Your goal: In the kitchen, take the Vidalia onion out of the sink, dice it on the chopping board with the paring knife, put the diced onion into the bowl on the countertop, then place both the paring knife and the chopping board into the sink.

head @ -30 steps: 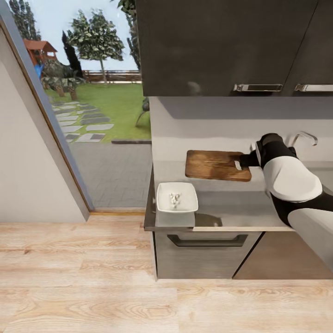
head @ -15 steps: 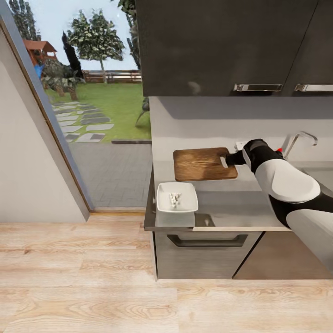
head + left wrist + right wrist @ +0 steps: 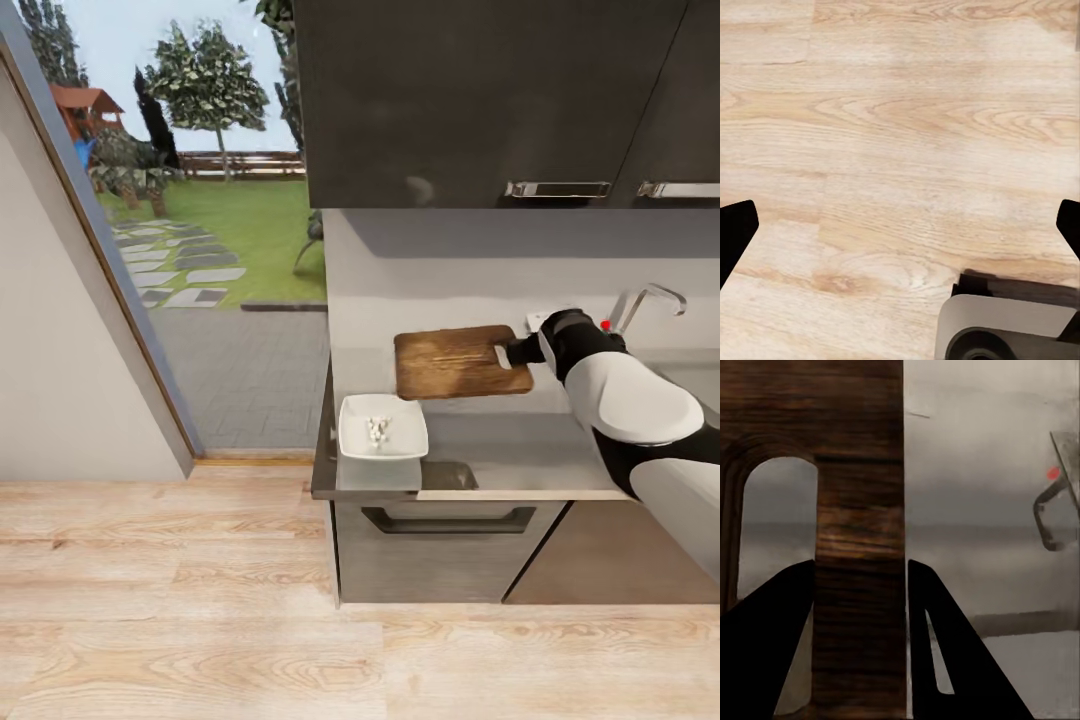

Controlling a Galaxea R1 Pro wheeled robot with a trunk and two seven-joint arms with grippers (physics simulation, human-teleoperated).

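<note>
One board in hand: I'm clamping the right gripper (image 3: 859,585) on the chopping board (image 3: 455,361) by its handle end, sink (image 3: 690,375) lying rightward; left gripper (image 3: 900,225) hanging spread.

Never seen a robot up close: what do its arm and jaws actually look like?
The right arm has smooth rounded white shells joined by glossy black sections, with no cables or markings visible. The right gripper ends in two flat, black, wedge-shaped jaws. The left gripper shows black tips too.
</note>
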